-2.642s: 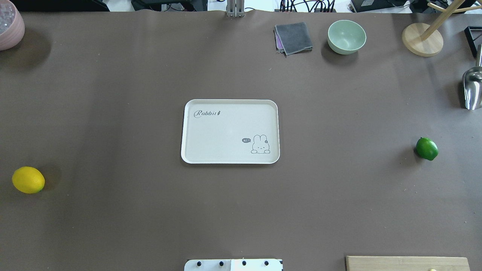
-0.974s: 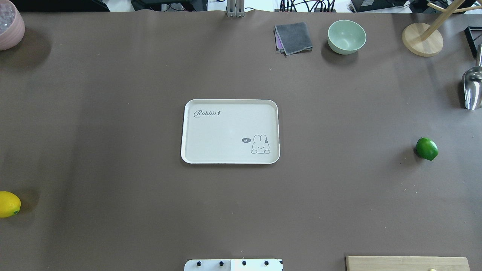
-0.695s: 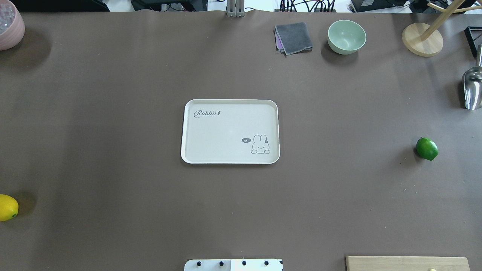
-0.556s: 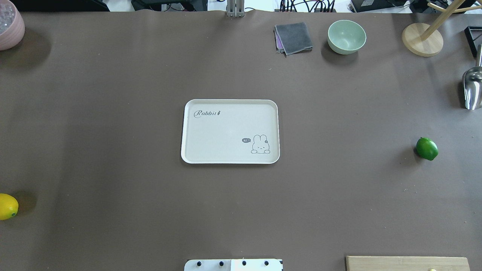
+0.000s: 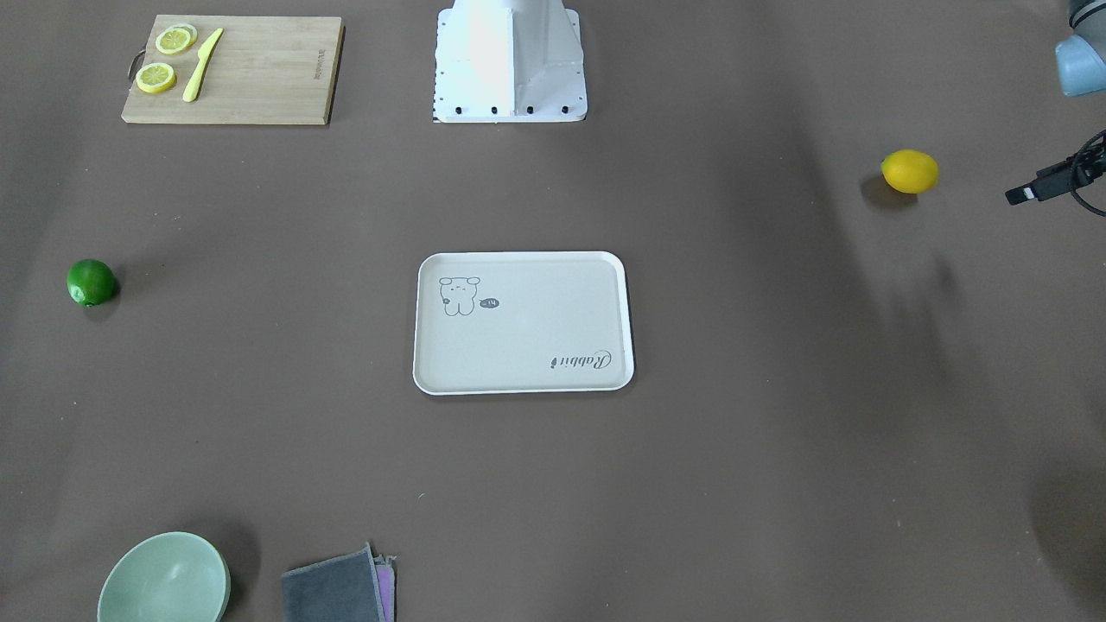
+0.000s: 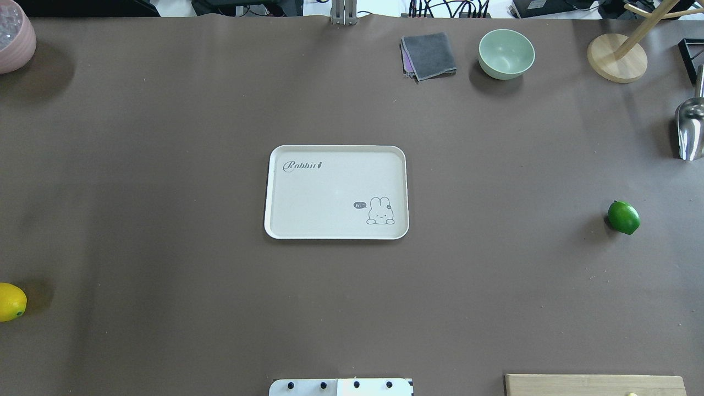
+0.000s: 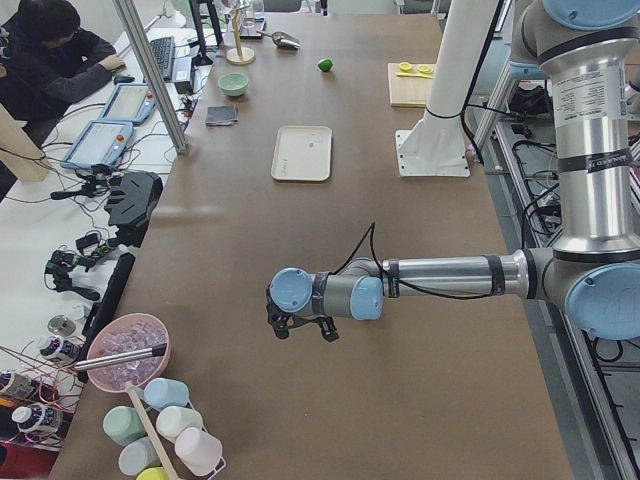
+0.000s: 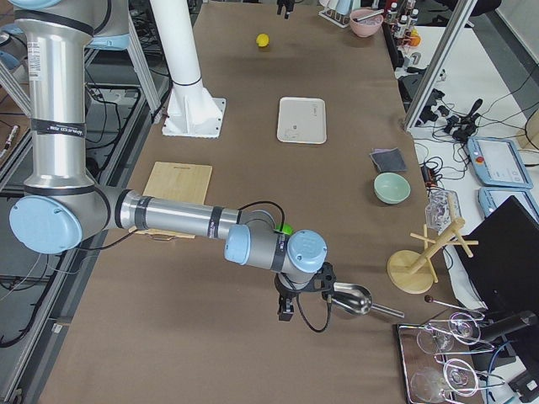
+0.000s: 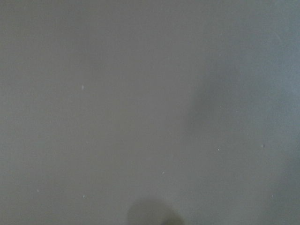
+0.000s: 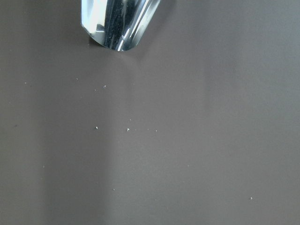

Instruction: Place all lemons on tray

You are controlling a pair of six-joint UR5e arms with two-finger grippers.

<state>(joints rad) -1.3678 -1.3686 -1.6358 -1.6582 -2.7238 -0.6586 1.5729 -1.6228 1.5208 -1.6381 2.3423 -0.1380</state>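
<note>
The bright yellow lemon [image 6: 11,301] lies at the top view's left edge, but on the right in the front view [image 5: 909,171]. The dark green lemon [image 6: 623,217] lies far right in the top view, but far left in the front view [image 5: 91,282]. The off-white tray [image 6: 335,147] sits bare at the table's middle. My left gripper [image 7: 303,333] shows in the front view and both side views, hanging over bare table at the left end; I cannot tell if it is open. My right gripper [image 8: 285,313] shows only in the two side views, near the green lemon [image 8: 287,228] and the scoop; I cannot tell its state.
A wooden cutting board [image 5: 259,78] with lemon slices and a yellow knife lies near the robot base [image 5: 510,60]. A green bowl [image 6: 506,53], grey cloth [image 6: 429,55] and wooden stand [image 6: 616,58] line the far edge. A metal scoop [image 6: 690,129] lies far right, a pink bowl [image 6: 14,38] far left.
The yellow lemon has moved left and toward the robot's side of the table, then come to rest at the left edge. The green lemon and tray have not moved.
</note>
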